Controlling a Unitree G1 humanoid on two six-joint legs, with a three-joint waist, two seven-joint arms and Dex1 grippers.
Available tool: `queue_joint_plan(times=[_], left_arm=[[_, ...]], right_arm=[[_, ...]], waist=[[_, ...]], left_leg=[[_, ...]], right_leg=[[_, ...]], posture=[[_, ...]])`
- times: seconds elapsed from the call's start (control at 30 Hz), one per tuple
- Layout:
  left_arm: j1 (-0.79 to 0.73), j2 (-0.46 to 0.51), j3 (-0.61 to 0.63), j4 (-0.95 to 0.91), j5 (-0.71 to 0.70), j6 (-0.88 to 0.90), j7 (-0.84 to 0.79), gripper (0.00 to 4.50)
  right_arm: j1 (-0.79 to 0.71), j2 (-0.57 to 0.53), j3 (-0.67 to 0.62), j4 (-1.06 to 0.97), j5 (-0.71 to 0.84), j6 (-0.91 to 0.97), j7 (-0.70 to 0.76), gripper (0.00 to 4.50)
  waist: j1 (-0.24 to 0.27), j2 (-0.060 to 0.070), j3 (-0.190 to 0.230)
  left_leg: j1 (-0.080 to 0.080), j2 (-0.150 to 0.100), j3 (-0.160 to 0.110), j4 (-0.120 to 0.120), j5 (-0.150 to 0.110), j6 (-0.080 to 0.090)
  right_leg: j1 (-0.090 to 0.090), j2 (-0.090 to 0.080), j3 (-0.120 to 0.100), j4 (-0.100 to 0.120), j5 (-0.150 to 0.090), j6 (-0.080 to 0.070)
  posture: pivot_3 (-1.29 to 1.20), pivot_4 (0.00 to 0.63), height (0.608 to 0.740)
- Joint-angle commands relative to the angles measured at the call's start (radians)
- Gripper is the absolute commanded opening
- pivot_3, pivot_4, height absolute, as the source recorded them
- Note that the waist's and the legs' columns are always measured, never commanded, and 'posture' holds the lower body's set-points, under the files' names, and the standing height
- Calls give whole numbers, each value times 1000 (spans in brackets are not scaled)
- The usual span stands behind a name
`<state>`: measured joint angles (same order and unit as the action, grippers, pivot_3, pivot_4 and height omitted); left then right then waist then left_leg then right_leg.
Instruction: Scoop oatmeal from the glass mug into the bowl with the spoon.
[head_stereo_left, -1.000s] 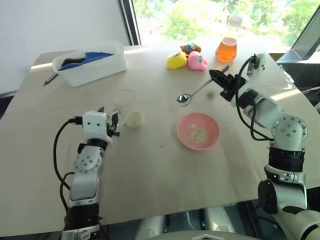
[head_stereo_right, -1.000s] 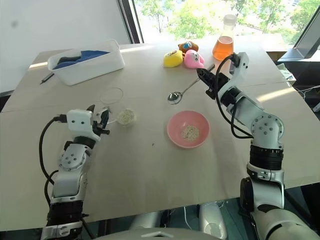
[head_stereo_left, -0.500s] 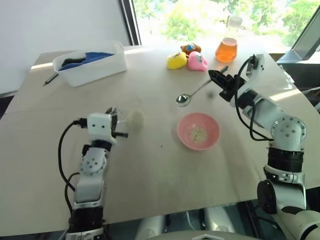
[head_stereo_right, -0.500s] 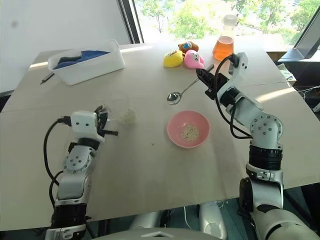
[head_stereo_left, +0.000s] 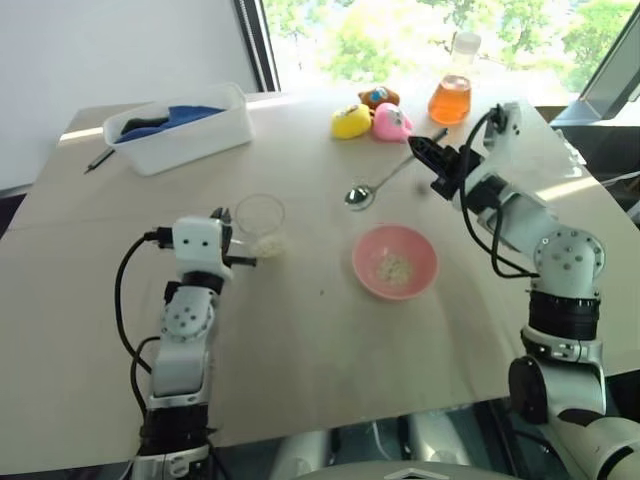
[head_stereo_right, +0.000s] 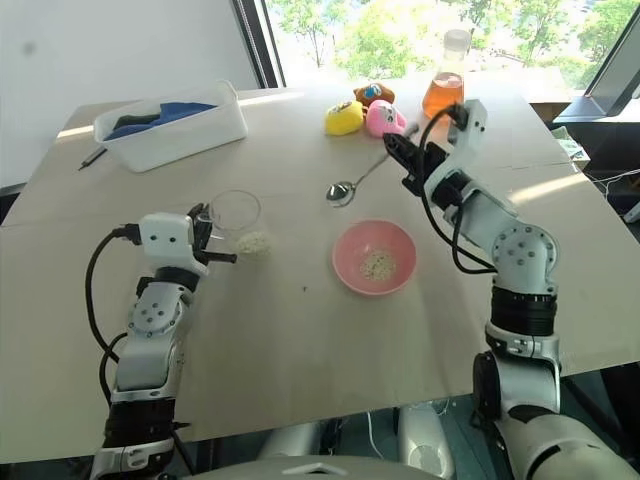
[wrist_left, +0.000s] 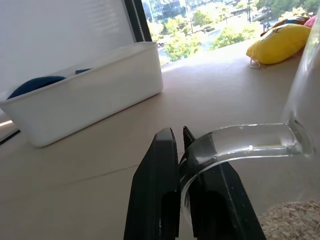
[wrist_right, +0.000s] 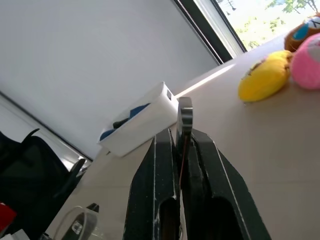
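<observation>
Left wrist view: left gripper (wrist_left: 181, 145) pinches glass mug (head_stereo_left: 259, 222) handle; right gripper (head_stereo_left: 428, 155) clamps spoon (head_stereo_left: 378, 184).

Head stereo pair overlooks table (head_stereo_left: 300, 330) (shared scene); wrist cams skim low, close.

The glass mug (head_stereo_left: 259, 216) was clear, glossy glass, its smooth handle clamped between matt black plastic fingers (wrist_left: 159, 190). The oatmeal (head_stereo_left: 268, 244) looked dry and flaky. The spoon (head_stereo_left: 362, 193) was polished metal, the bowl (head_stereo_left: 394, 262) smooth pink, the counter (head_stereo_left: 300, 340) matt pale wood.
</observation>
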<state>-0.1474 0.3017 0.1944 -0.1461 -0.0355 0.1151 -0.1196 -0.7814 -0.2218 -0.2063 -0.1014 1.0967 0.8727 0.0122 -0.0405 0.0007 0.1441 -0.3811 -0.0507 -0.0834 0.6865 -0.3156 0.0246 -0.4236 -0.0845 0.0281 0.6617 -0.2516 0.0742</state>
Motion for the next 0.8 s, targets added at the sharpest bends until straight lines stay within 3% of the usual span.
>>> queue_joint_plan(times=[0.03, 0.27, 0.63, 0.8], left_arm=[[-56, 25, 1, -15, -28, 71, -33, 25], [-183, 91, -21, 5, -82, 182, -160, 25], [-286, 185, -89, 51, -83, 169, -328, 25], [-310, 200, -99, 85, -76, 145, -352, 25]], right_arm=[[-101, 30, 19, -62, 17, -6, 15, 0], [-117, 104, 99, -78, 6, 7, 71, 0], [-81, 19, 387, -36, -402, -102, 269, 0], [-79, 29, 416, -26, -456, -81, 314, 0]], waist=[[0, 0, 0], [-1, 0, 0], [-5, 0, 0], [-5, 0, 0]], left_leg=[[0, 0, 0, 0, 0, 0], [-1, 0, -1, 0, 0, 0], [-2, 0, 0, -1, 1, -1], [-3, -1, 0, 0, 1, -1]], right_leg=[[0, 0, 0, 0, 0, 0], [0, -1, -3, -1, 0, 0], [-4, -1, -4, 0, 0, 0], [-5, -1, -4, 0, 0, 0]], posture=[[0, 150, 740], [0, 150, 740], [0, 150, 740], [0, 150, 740]])
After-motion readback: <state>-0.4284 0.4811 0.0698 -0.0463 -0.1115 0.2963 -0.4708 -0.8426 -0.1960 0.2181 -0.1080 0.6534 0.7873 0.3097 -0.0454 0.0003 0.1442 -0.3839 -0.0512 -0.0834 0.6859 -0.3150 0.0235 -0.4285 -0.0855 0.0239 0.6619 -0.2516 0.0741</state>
